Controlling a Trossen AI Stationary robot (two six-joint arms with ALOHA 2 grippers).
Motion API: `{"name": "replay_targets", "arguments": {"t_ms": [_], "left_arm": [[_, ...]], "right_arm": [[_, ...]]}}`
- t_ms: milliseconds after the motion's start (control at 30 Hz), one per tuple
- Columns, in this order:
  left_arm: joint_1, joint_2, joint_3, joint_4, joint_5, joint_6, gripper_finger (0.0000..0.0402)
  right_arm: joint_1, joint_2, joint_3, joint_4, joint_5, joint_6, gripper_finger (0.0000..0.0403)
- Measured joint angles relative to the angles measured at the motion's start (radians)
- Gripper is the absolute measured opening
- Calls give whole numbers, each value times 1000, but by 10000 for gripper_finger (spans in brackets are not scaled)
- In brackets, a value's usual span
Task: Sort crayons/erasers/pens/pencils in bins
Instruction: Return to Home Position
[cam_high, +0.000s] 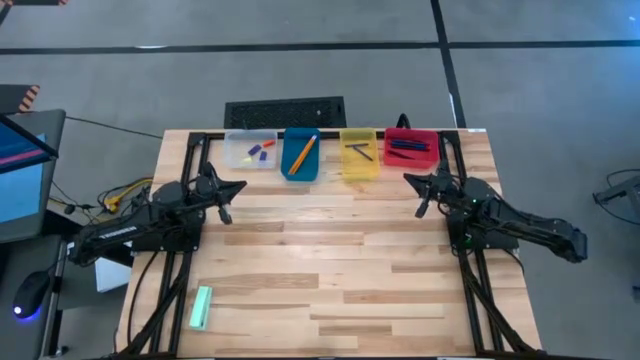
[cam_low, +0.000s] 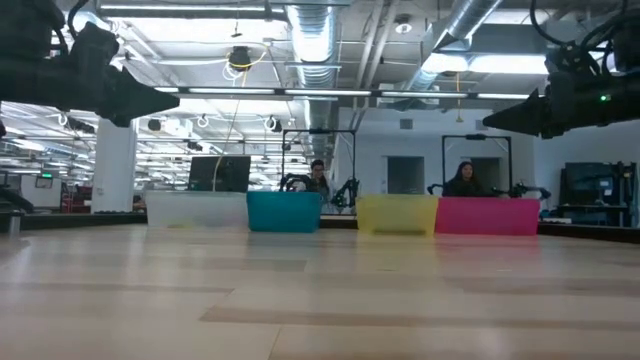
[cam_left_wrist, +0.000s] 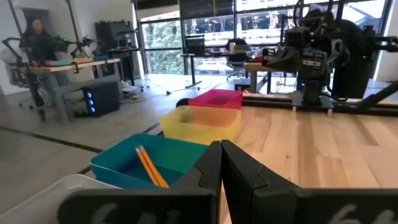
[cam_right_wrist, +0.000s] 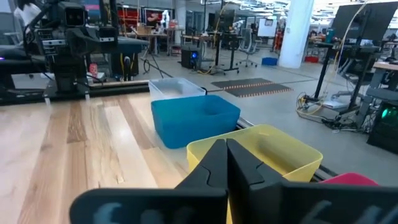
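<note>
Both arms sit at the table (cam_high: 330, 270) sides. The left pincer (cam_high: 238, 187) has its fingers pressed together, holds nothing, and hangs above the boards on the near side of the clear bin (cam_low: 197, 208). The right pincer (cam_high: 408, 179) is the same, closed tight and empty, near the red bin (cam_low: 485, 215).

The 4 bins stand in 1 row along the far edge, side by side: clear bin, blue bin (cam_low: 284, 212), yellow bin (cam_low: 397, 214), red bin.
- clear bin: 4 erasers (cam_high: 258, 151), small chunks in blue, yellow and orange-red
- blue bin: 2 long orange pencils (cam_left_wrist: 149, 167), lying slantwise
- yellow bin: thin dark sticks (cam_high: 358, 150), too small to name
- red bin: dark pens (cam_high: 408, 148), lying across it

Around it:
- A green block (cam_high: 201, 307) lies flat by the near-left corner, well apart from the bins.
- A black slab (cam_high: 285, 112) sits on the floor just behind the row.
- Left of the table are a monitor (cam_high: 20, 175), a mouse (cam_high: 30, 292) with a blue glow, and yellow cables (cam_high: 125, 192).
- 2 people (cam_low: 318, 178) sit at benches in the room behind.
</note>
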Motion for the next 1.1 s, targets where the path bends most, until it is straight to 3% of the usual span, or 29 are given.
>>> {"name": "replay_targets", "arguments": {"t_ms": [1100], "left_arm": [[0, 0, 6, -14, 0, -8, 0]], "right_arm": [[0, 0, -2, 0, 0, 3, 16]]}}
